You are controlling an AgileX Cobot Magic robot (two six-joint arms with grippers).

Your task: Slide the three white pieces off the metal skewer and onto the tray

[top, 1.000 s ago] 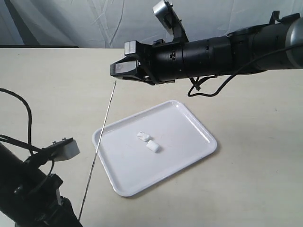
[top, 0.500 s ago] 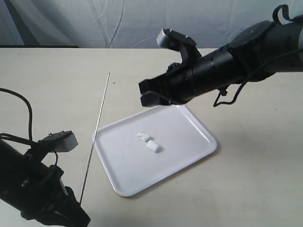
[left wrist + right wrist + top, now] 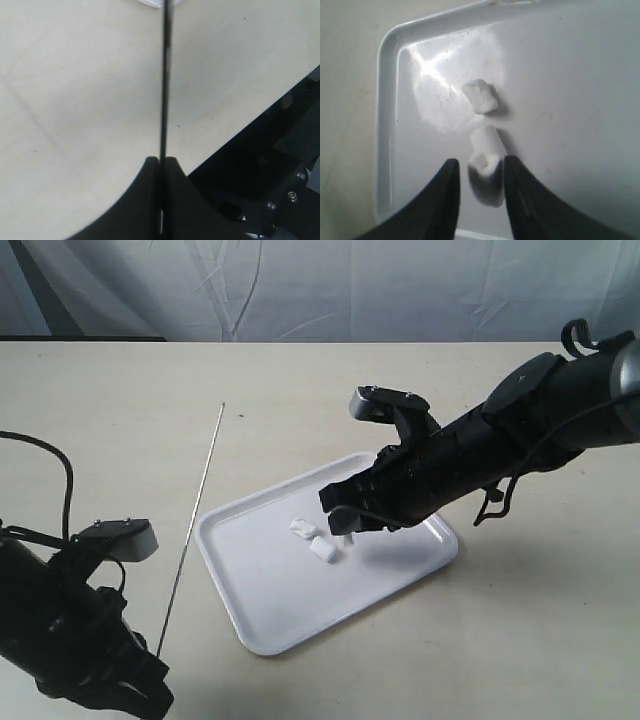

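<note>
The right claw [image 3: 340, 515] hangs over the middle of the tray [image 3: 290, 610] with its two black fingers [image 3: 447, 200] apart. Between their tips is the third white piece [image 3: 483, 162], a short cylinder with a small hole in its end. A gap shows on each side of it, so the fingers are not clamped on it. A dark shadow lies on the tray close under it, and I cannot tell whether it touches the tray.

In the exterior view, the blocky white piece [image 3: 322, 551] lies on the tray at about 7 o'clock from that claw, just beside it. The crumpled white piece [image 3: 302, 529] lies a little further out, at about 8 o'clock. A narrow gap separates these two.

The tray rests on the pale counter [image 3: 120, 390]. The metal skewer [image 3: 195, 510] passes at the tray's 9 o'clock side, just beside its corner. Its free tip points toward 12 o'clock, well apart from the right claw. Its lower end, toward 7 o'clock, is in the left claw [image 3: 161, 160], whose fingers are pressed together on the rod. In the left wrist view the rod comes straight out of the seam between them.
</note>
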